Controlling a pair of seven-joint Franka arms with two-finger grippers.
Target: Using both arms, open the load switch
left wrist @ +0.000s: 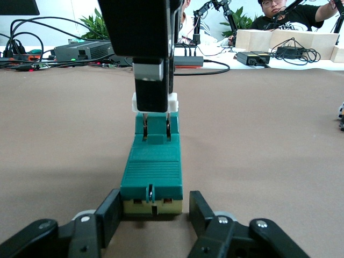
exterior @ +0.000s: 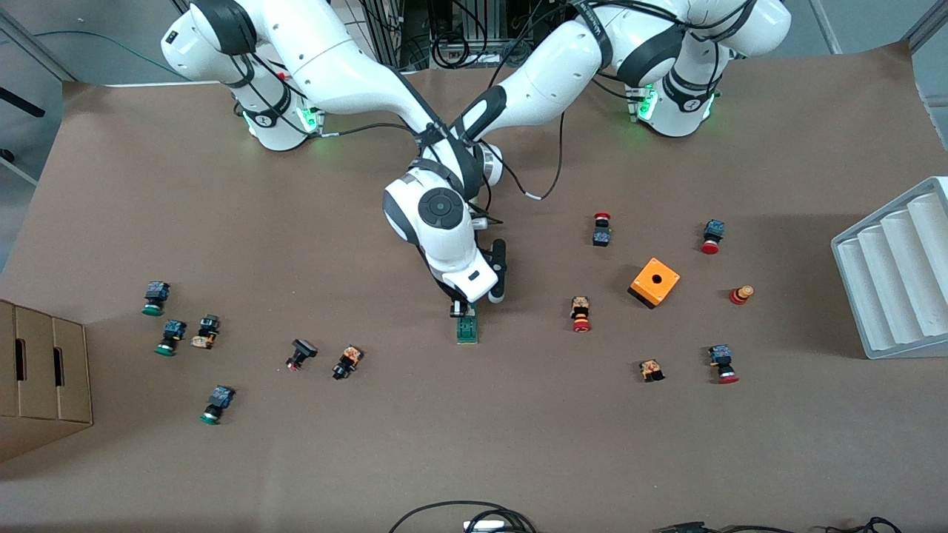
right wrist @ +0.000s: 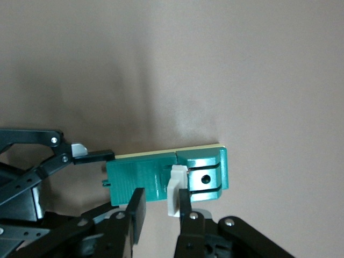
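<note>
I have both tools down on the load switch (exterior: pixel 466 327), which lies flat on the brown table (exterior: pixel 474 444) about midway between the two arms' ends.

My left tool (left wrist: pixel 155 209) sits low at the cream-edged end of the green block, one finger (left wrist: pixel 110 215) pressed against each side of it, so it is clamped on the load switch there. In the front view this tool is mostly hidden under the right arm (exterior: pixel 355 81); only one dark finger shows beside the white wrist housing.

My right tool (right wrist: pixel 161 207) comes down from above onto the end of the switch away from my left tool. Its fingers are still apart at the white end piece (right wrist: pixel 176 188), not yet pinching it; the left wrist view shows the same, with the white piece (left wrist: pixel 173 102) peeking out either side of the black fingers.

Away from the tools, toward the left arm's end of the table, stand an orange square box (exterior: pixel 655 282) and several red-capped buttons (exterior: pixel 581 314). Toward the right arm's end lie green-capped buttons (exterior: pixel 155 297) and a cardboard box (exterior: pixel 41 377). A white ridged tray (exterior: pixel 900 274) rests at the table's edge on the left arm's end.
</note>
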